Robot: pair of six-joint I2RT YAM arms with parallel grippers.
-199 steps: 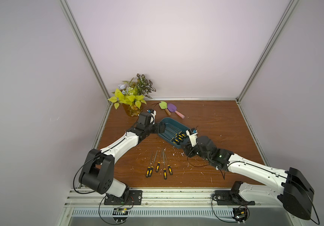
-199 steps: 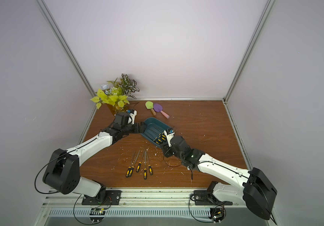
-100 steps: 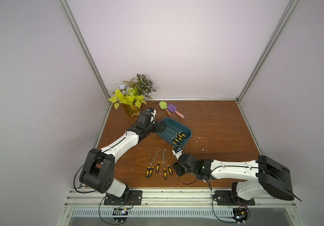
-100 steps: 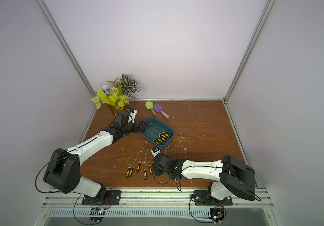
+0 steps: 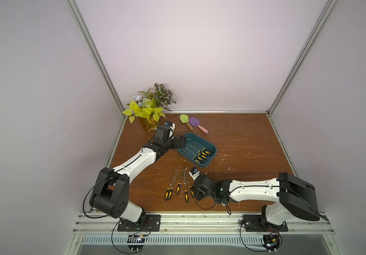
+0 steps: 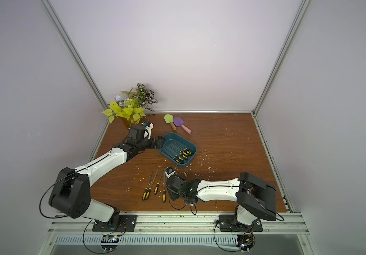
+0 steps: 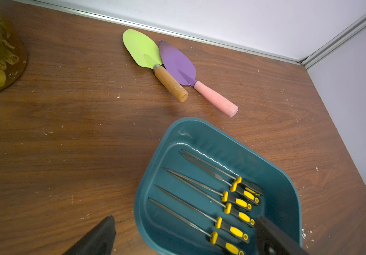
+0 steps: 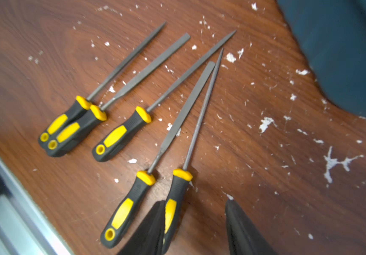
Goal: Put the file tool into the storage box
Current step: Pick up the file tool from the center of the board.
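Note:
The teal storage box (image 5: 211,147) (image 6: 192,147) (image 7: 283,194) sits mid-table with several black-and-yellow files (image 7: 232,229) lying inside. Several more files lie in a row on the wood nearer the front (image 5: 178,186) (image 6: 155,187). My right gripper (image 8: 195,202) (image 5: 194,192) is low over the rightmost file tool (image 8: 178,189). Its jaws stand apart, and the handle lies between them, against one finger (image 8: 153,225). My left gripper (image 7: 184,218) (image 5: 181,142) (image 6: 161,142) is open and straddles the box's corner, one finger outside, one over the inside.
A potted plant (image 5: 148,123) stands at the back left. A green trowel (image 5: 185,120) and a purple trowel (image 5: 196,123) lie behind the box. White flecks litter the wood. The table's front rail (image 8: 11,187) runs close to the file handles.
My right arm has swung from the box back to the front row of files and come down over the rightmost one. The left arm and box have not moved.

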